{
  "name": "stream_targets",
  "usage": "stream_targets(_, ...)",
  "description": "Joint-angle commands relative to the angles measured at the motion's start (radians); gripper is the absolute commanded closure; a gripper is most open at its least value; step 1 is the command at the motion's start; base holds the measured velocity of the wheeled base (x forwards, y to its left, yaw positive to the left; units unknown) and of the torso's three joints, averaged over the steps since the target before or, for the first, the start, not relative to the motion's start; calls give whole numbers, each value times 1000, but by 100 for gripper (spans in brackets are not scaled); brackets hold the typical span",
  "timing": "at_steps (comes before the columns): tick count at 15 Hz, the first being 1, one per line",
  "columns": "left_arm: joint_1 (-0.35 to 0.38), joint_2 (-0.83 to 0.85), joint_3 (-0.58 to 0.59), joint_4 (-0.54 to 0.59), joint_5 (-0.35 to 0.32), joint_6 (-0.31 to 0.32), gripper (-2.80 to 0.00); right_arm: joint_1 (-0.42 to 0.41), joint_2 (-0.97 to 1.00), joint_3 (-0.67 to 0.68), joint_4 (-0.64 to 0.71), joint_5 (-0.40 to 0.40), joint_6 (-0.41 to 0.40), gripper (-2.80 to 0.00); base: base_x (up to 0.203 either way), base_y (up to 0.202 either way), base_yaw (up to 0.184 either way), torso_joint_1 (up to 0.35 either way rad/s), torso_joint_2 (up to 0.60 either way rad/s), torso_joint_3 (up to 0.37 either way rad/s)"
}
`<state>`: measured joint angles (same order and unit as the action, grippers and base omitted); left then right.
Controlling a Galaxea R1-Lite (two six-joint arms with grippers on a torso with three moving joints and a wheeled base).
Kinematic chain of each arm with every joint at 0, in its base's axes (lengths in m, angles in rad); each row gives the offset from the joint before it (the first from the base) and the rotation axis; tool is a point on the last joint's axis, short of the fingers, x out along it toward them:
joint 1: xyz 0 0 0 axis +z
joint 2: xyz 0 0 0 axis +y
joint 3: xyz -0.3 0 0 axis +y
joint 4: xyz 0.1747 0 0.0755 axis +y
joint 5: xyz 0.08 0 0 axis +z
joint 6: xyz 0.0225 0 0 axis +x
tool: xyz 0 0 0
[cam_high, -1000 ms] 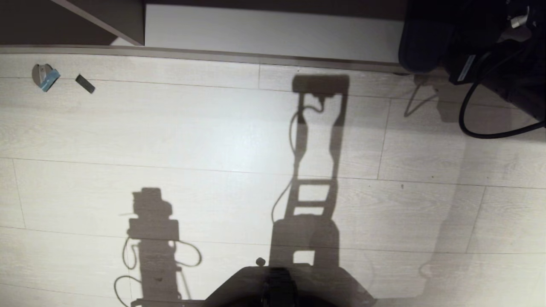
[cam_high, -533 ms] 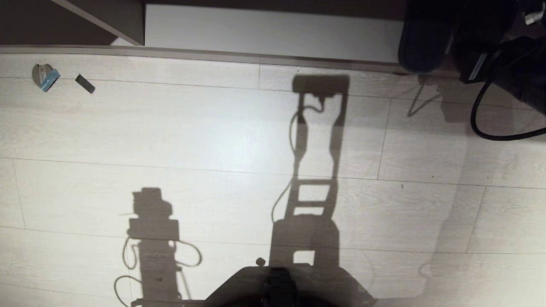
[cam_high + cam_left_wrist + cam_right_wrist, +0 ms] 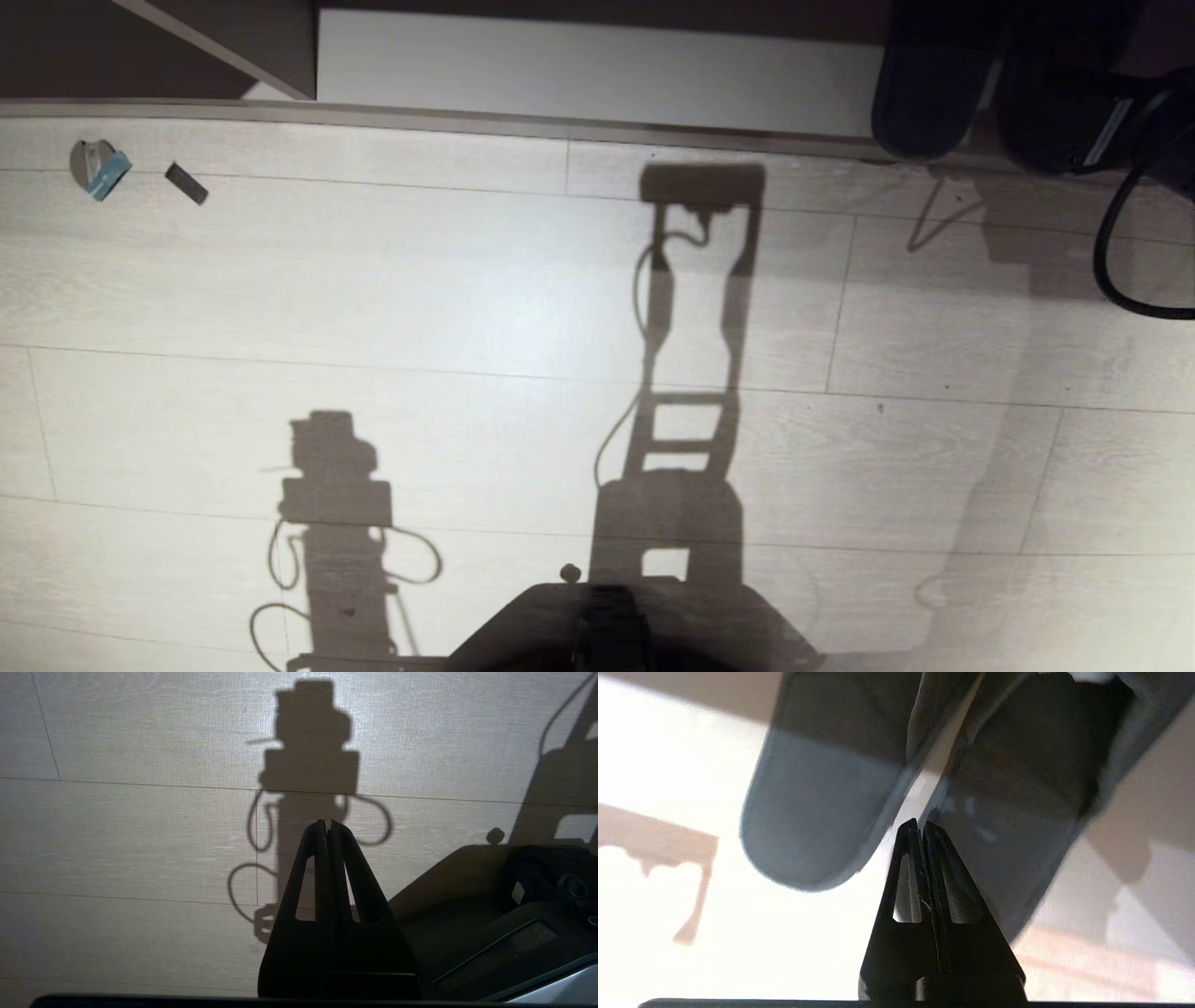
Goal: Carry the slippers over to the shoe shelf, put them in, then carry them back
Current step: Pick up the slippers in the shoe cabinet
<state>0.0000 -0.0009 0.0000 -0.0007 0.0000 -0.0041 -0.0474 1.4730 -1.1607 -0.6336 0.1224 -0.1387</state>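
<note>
Pale plank flooring (image 3: 448, 280) runs up to the shoe shelf (image 3: 597, 79), and your right pincer (image 3: 920, 823) hangs with its tips pressed together, holding nothing, right at the gap between the slippers (image 3: 822, 807) sitting side by side at the shelf's front edge. Spread the tips before you advance, then catch both inner rims together. Left pincer (image 3: 326, 823) is together too, idle over the floor.
</note>
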Motion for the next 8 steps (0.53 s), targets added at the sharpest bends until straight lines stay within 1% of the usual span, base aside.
stream_targets(1, 0, -1, 0, -1, 0, 1, 0, 0, -95, 72, 1, 21, 8, 0, 0, 0, 0, 0, 0, 0)
stream_targets(4, 0, 1, 0, 1, 0, 1, 0, 1, -217, 238, 3, 69, 12, 0, 0, 0, 0, 0, 0, 0)
stream_targets(8, 0, -1, 0, -1, 0, 1, 0, 2, -396, 448, 2, 84, 13, 0, 0, 0, 0, 0, 0, 0)
